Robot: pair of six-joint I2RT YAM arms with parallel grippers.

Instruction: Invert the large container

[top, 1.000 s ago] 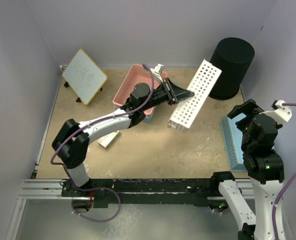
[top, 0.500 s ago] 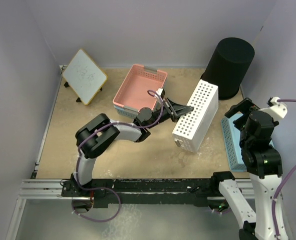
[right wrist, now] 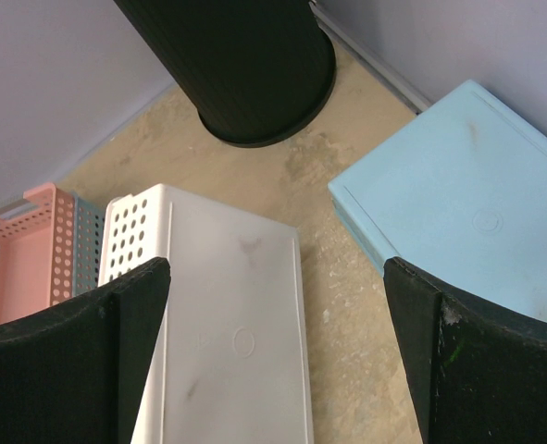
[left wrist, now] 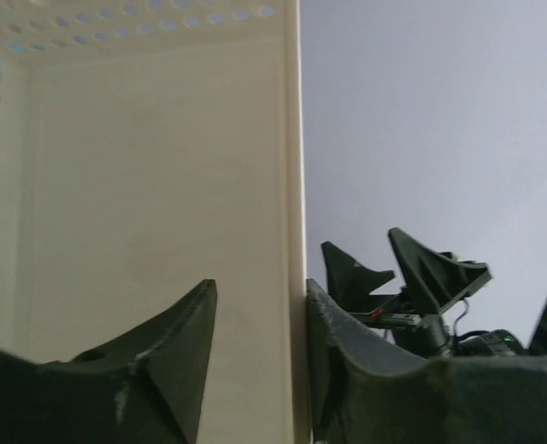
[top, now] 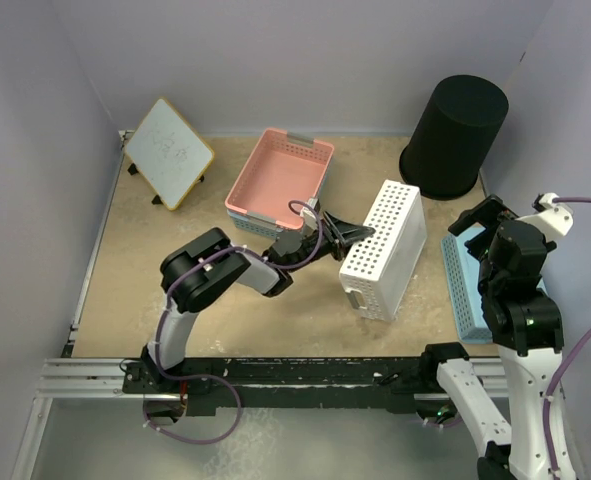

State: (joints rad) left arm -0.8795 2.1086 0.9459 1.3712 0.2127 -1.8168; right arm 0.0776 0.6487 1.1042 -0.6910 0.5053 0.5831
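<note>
landmark: white lattice basket (top: 383, 250), mid-table, tipped onto a long side. Its open mouth faces the left arm and its smooth bottom faces the right arm.
task item: black wastebasket (top: 453, 135), beyond the white basket and to its right, well apart from it, in the far right corner. It stands on the table (top: 275, 310) with the wide end down and the narrow end up. The top face looks closed, but it's black on black, so I can't be sure.
left gripper: (left wrist: 259, 289) on the mouth side of the white basket. Jaws are partly open and straddle one side wall. One finger (left wrist: 342, 356) sits just beside the wall's outer face. The other finger (left wrist: 176, 356) is inside the basket with a clear gap to the wall. Not clamped on anything.
right gripper: (right wrist: 273, 277) up off the table, to the right of the white basket. Jaws are spread wide with nothing between them. It looks down on the basket's bottom and bare table.
light blue basket: (right wrist: 458, 185) just right of the white basket, lying bottom-up.
pink basket: (top: 280, 180) near the white basket, to its left and further back. Mouth up, nested in a blue basket (top: 247, 224).
whiteboard: (top: 168, 152) far left of the white basket at the back, propped at a tilt.
contact: neither gripper touches the wastebasket.
</note>
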